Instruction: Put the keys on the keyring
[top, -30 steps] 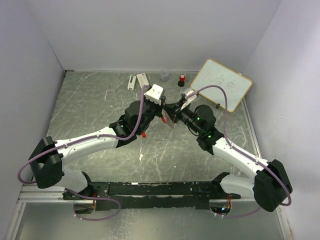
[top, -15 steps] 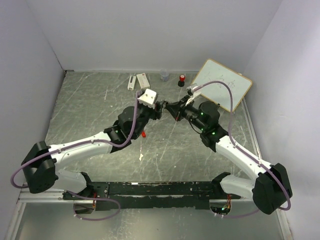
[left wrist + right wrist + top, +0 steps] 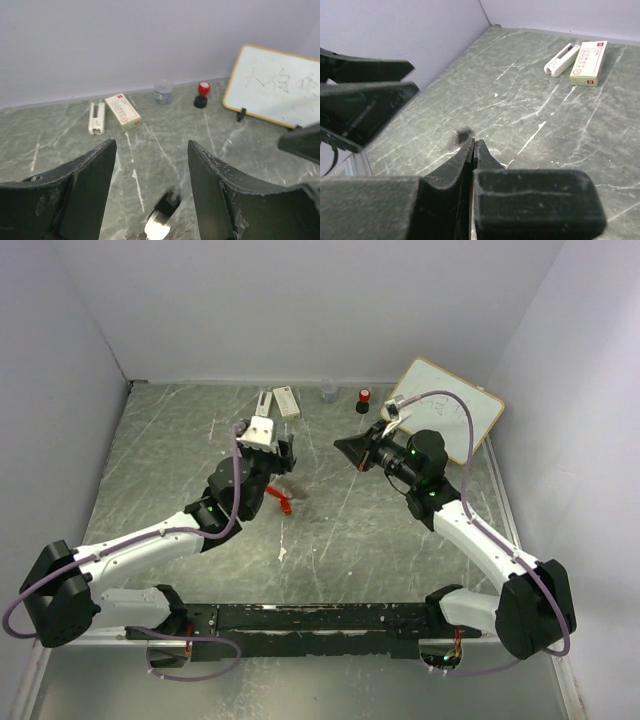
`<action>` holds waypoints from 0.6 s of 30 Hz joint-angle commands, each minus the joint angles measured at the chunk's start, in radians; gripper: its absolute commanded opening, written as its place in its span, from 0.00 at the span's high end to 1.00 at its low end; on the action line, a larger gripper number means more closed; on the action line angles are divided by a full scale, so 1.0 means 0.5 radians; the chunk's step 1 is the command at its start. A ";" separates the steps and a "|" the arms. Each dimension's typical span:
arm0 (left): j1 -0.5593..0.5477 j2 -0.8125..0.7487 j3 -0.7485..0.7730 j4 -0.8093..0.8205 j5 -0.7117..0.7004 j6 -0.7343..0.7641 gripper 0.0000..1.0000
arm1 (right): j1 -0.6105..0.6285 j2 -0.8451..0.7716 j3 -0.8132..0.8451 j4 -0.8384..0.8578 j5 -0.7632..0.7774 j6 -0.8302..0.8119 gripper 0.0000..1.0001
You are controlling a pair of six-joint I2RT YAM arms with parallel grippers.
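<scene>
A second back I had both arms nose to nose at the middle of the top view. Now they have drawn apart, the left gripper (image 3: 284,458) toward the left and the right gripper (image 3: 345,448) toward the upper right. I read that as the hand-over being broken off, with no key threaded yet.

The left fingers (image 3: 90,185) stand wide apart with nothing between them. The right fingers (image 3: 455,170) are pressed together. Whether something thin is pinched in them, I cannot tell.

A small red piece (image 3: 283,502) lies on the table (image 3: 180,440) just below the left gripper in the top view. It could be the keyring's fob or the red-tagged key. At the bottom centre of the left wrist view I see a blurred silver thing with a dark top (image 3: 161,217), probably the black-tagged key.

As for containers, a small clear jar (image 3: 163,91) stands by the back wall, its contents too small to make out. A shut white carton (image 3: 122,111) lies to its left, and a red-capped stamp (image 3: 202,94) and the whiteboard (image 3: 272,85) to its right.
</scene>
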State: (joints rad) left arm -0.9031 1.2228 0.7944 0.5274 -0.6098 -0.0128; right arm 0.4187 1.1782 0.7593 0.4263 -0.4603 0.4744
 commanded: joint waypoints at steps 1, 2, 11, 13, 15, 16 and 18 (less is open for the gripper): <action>0.085 -0.095 -0.002 -0.001 -0.115 -0.085 0.31 | -0.024 0.030 0.040 0.020 -0.031 0.068 1.00; 0.095 -0.098 -0.001 0.002 -0.090 -0.084 0.35 | -0.024 0.035 0.041 0.021 -0.034 0.067 1.00; 0.102 -0.089 0.006 -0.006 -0.041 -0.116 0.38 | -0.023 0.069 0.029 -0.076 0.005 -0.084 1.00; 0.102 -0.089 0.009 -0.033 -0.055 -0.144 0.37 | -0.020 0.101 0.039 -0.146 -0.006 -0.169 0.96; 0.105 -0.097 0.010 -0.090 -0.131 -0.197 0.36 | 0.022 0.149 0.052 -0.224 0.029 -0.273 0.84; 0.106 -0.105 0.012 -0.126 -0.178 -0.232 0.35 | 0.056 0.182 0.074 -0.289 0.053 -0.333 0.81; 0.130 -0.124 0.018 -0.226 -0.280 -0.341 0.33 | 0.136 0.261 0.127 -0.397 0.158 -0.457 0.74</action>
State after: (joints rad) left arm -0.8539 1.1820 0.7921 0.4969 -0.6567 -0.0925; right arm 0.4294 1.2488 0.7677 0.3447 -0.4435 0.3840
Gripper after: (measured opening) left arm 0.650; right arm 0.201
